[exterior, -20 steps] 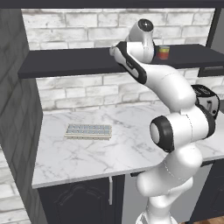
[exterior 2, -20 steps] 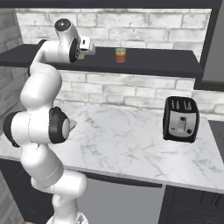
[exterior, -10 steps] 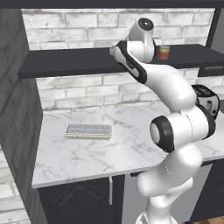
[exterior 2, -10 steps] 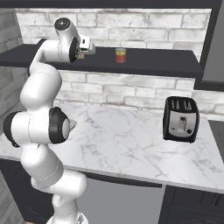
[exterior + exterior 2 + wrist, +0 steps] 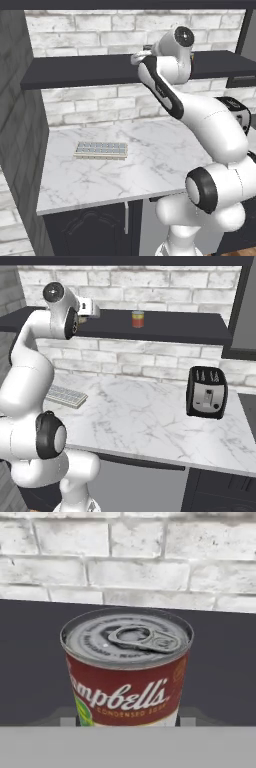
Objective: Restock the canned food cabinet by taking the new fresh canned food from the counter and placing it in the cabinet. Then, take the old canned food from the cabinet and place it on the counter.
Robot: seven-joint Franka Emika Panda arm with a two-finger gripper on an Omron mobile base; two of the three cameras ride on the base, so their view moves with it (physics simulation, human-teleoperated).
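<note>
The old canned food, a can with a dark red band, a "Campbell's" label and a pull-tab lid, stands upright on the dark cabinet shelf in front of the white brick wall. My gripper is shut on it, with one fingertip low at each side of the can. The hand reaches over the shelf's left part, seen also in the left base view. The new fresh canned food, squat and red-orange, stands on the shelf to the right of the hand. The marble counter lies below.
A black toaster stands at the right of the counter. A flat grey gridded tray lies at the counter's left. A dark tall panel closes the shelf's right end, and a brick wall is close behind it.
The jaws have closed onto the old canned food. The arm has clearly moved; both cans have hardly moved.
</note>
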